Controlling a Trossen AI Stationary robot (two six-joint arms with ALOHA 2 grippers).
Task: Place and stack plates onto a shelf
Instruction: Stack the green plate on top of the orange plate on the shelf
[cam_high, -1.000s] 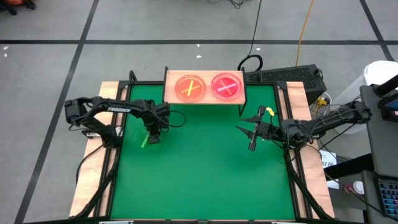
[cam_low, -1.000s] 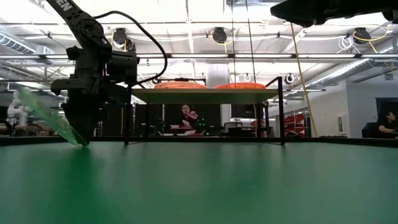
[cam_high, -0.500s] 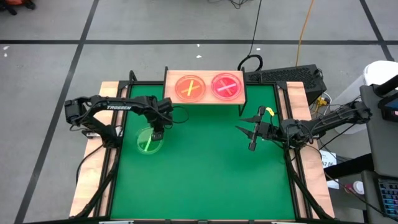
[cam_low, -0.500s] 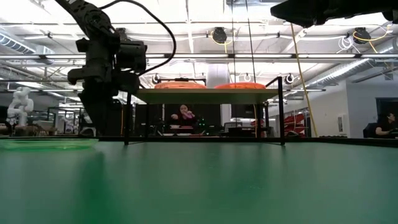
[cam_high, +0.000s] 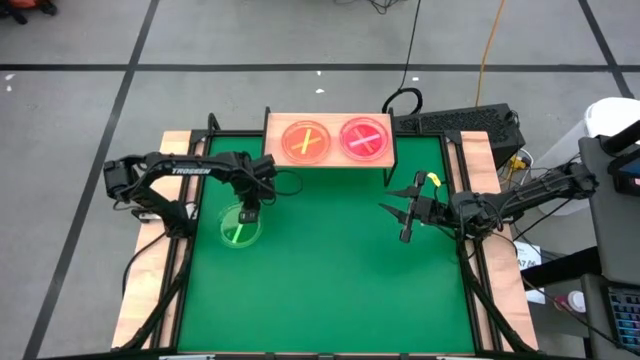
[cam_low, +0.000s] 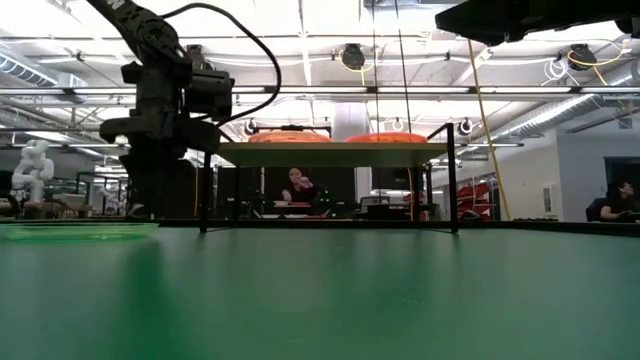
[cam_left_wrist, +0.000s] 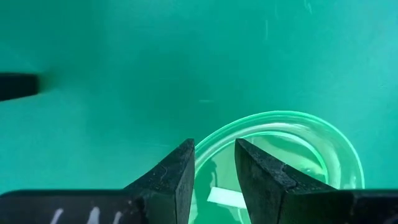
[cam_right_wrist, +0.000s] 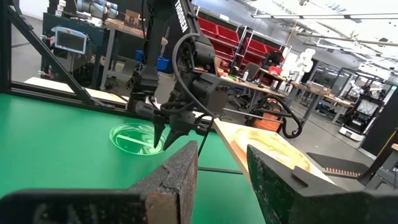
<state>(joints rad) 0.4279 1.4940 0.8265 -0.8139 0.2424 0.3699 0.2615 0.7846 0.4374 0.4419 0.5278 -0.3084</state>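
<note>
Green plate (cam_high: 239, 228): lies flat on the green table (cam_high: 330, 290), at about nine o'clock from the table's middle, well apart from the shelf; a bright green bar crosses its middle.
Left gripper (cam_high: 251, 213): hangs above the plate's twelve-o'clock rim, pointing down; in the left wrist view its fingers (cam_left_wrist: 180, 177) stand a little apart with only the plate (cam_left_wrist: 298, 149) showing below them, nothing held.
Right gripper (cam_high: 400, 212): at about three o'clock on the table, raised, turned toward the left arm; its fingers (cam_right_wrist: 177, 171) are parted and empty.
Shelf (cam_high: 275, 150): light-wood board on black legs at the table's twelve-o'clock edge.
Plates on shelf: an amber stack with a yellow cross (cam_high: 306, 140) and a pink stack with a pale bar (cam_high: 364, 138), side by side, filling the board.
In the way: from the green plate toward the shelf only the left arm's black cable (cam_high: 285, 187) loops over the table.
Around: a black keyboard-like box (cam_high: 470, 122) beside the shelf at one o'clock; a yellow cable (cam_high: 487, 50) on the floor; in the low view, a seated person (cam_low: 298, 186) far behind, seen under the shelf.
</note>
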